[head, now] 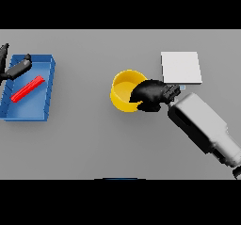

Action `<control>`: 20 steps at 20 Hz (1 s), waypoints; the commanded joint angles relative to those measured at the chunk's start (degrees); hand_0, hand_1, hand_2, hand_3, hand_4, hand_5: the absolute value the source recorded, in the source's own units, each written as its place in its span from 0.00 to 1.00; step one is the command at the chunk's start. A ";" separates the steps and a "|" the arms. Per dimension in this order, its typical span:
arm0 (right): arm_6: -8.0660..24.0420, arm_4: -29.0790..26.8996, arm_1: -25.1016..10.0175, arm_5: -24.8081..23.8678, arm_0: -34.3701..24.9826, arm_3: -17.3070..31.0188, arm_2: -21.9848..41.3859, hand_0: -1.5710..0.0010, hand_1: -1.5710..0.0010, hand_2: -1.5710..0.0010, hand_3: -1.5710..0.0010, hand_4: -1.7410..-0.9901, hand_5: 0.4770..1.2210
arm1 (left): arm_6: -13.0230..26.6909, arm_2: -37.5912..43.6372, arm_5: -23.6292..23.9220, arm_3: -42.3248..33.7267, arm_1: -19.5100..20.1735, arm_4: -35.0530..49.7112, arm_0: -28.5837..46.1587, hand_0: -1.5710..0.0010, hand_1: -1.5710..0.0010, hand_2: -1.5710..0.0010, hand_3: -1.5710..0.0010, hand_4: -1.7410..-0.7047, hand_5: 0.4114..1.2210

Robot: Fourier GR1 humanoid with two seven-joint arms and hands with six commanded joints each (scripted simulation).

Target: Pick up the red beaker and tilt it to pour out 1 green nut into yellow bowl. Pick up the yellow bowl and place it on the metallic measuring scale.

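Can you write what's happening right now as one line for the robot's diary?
right hand: gripping yellow bowl rim | bowl: on table, beside scale | red beaker: lying in blue tray | left hand: over tray, holds nothing

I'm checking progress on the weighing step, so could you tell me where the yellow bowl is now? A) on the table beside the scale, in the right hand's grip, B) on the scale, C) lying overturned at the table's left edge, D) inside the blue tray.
A: the yellow bowl stands upright on the table, left of the scale, with the right hand curled over its rim.
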 commanded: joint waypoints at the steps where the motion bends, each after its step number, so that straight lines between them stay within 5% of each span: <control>1: 0.97 -0.35 -0.72 0.91 -0.18 -1.59 -0.43 0.02 0.02 0.05 0.15 0.01 0.99 | 0.22 0.05 -0.11 0.39 0.04 -0.16 -0.45 1.00 1.00 1.00 1.00 0.91 0.38; 7: 6.27 -2.33 -3.60 4.85 -1.78 -8.21 -3.89 0.00 0.00 0.01 0.18 0.02 1.00 | -0.57 0.17 -0.71 1.71 -0.56 -0.11 -1.31 1.00 1.00 1.00 1.00 0.91 0.38; 12: 4.46 -3.10 -7.87 5.34 -2.53 -10.00 -6.11 0.00 0.00 0.00 0.21 0.03 1.00 | -0.14 0.33 -0.69 -0.09 0.94 -0.17 -0.79 1.00 1.00 1.00 1.00 0.91 0.39; 15: 3.01 -2.13 -9.90 3.41 -4.51 -7.10 -7.33 0.00 0.00 0.00 0.16 0.03 1.00 | -0.20 0.78 -0.37 -0.31 0.86 0.24 -0.84 1.00 1.00 1.00 1.00 0.90 0.41; 20: 2.35 -0.75 -11.61 -1.65 -5.81 0.57 -9.64 0.00 0.00 0.00 0.22 0.03 1.00 | 3.37 0.03 0.17 -2.42 1.58 -0.27 -0.58 1.00 1.00 1.00 1.00 0.90 0.41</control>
